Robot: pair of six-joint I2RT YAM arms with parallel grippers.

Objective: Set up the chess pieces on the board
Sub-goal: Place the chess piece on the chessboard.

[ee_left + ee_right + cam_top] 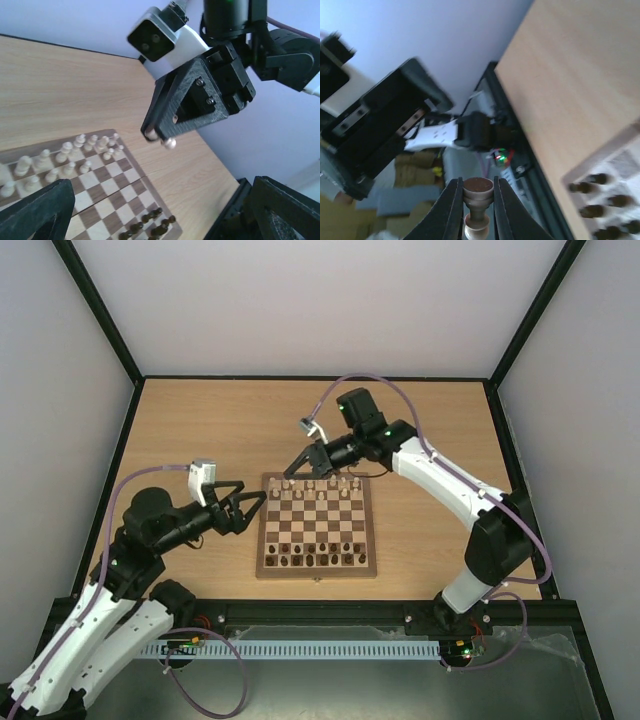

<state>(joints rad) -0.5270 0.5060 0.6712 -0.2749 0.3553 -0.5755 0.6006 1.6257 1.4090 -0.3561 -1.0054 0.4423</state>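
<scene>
The board (316, 575) lies at the table's middle. Cream chess pieces (320, 483) fill its far rows, and dark chessmen (315, 558) stand in its near rows. My right gripper (291, 472) hovers by the board's far edge, left of centre, shut on a cream pawn (479, 187). In the left wrist view the pawn's pale head (170, 144) pokes out below the right gripper (159, 136), above bare table beside the board (127, 192). My left gripper (256, 510) stands open and holds nothing just left of the board, its fingers (35, 210) wide apart.
Black frame rails (400, 612) run along the table's near edge, and grey walls close in the sides. Bare wood tabletop (230, 430) stretches beyond the board. The right arm (450, 480) reaches over the table's right half.
</scene>
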